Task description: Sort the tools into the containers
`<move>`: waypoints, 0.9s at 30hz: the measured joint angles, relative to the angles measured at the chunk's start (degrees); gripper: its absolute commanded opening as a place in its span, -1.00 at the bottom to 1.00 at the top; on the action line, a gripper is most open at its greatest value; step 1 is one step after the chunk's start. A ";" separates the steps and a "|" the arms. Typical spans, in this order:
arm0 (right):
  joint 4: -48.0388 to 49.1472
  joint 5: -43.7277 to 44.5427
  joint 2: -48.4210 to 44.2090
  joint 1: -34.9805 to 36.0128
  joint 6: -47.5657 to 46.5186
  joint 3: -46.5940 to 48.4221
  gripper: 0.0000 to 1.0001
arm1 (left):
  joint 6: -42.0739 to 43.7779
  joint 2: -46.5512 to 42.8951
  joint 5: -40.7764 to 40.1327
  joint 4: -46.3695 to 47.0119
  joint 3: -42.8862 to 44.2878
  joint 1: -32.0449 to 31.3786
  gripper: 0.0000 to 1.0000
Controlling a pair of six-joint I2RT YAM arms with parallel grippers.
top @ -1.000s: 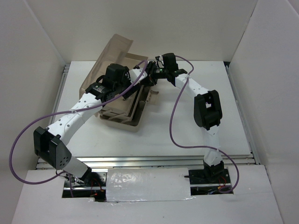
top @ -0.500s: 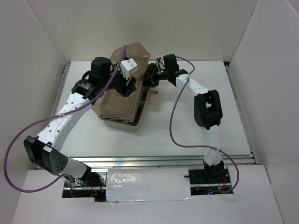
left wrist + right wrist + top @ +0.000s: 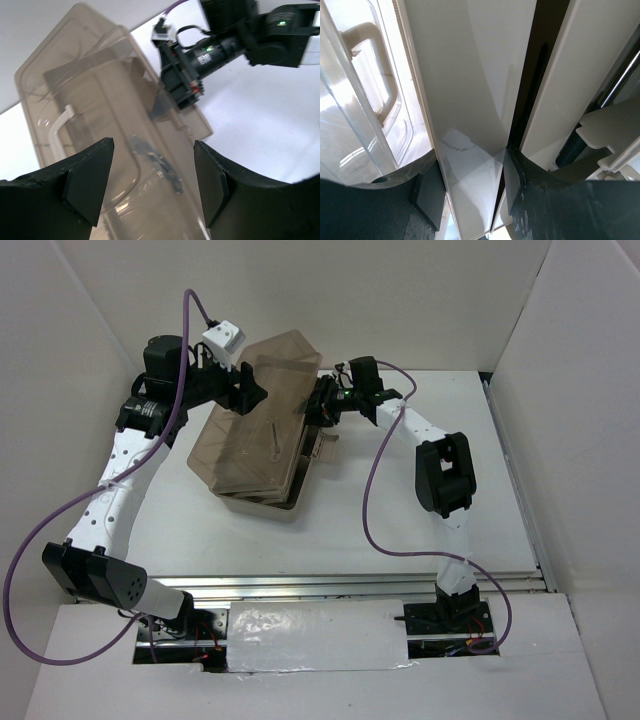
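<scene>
The beige toolbox (image 3: 268, 502) sits left of centre with its translucent brownish lid (image 3: 255, 430) lying down over it. Its pale handle (image 3: 60, 125) shows through the lid (image 3: 100, 100). One thin dark tool (image 3: 272, 432) is visible under the lid, and it appears blurred (image 3: 157, 162) in the left wrist view; other tools are hidden. My left gripper (image 3: 250, 390) hovers open above the lid's far left edge (image 3: 152, 180), holding nothing. My right gripper (image 3: 318, 405) is shut on the box's beige side wall (image 3: 470, 100) at the far right corner (image 3: 470, 192).
White walls enclose the table (image 3: 420, 500) at the back and on both sides. A loose beige tray edge (image 3: 322, 445) sticks out at the box's right side. The right arm's purple cable (image 3: 370, 510) loops over the table right of the box.
The lid has come down from raised at the back left to lying over the box. My left arm has swung up and back to the far left. The right gripper has kept its hold.
</scene>
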 measured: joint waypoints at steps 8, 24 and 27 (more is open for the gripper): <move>0.33 -0.42 -0.33 -0.55 -0.02 -0.81 -0.13 | -2.38 0.00 -1.05 0.04 -2.51 5.35 0.57; -5.79 -1.27 -2.62 -2.89 -2.27 -0.96 0.20 | -2.89 -0.15 -2.16 1.14 -4.33 6.34 0.58; -5.22 -0.85 -3.56 -3.19 -2.45 -2.64 0.17 | -2.86 -0.20 -3.13 1.16 -4.33 6.36 0.57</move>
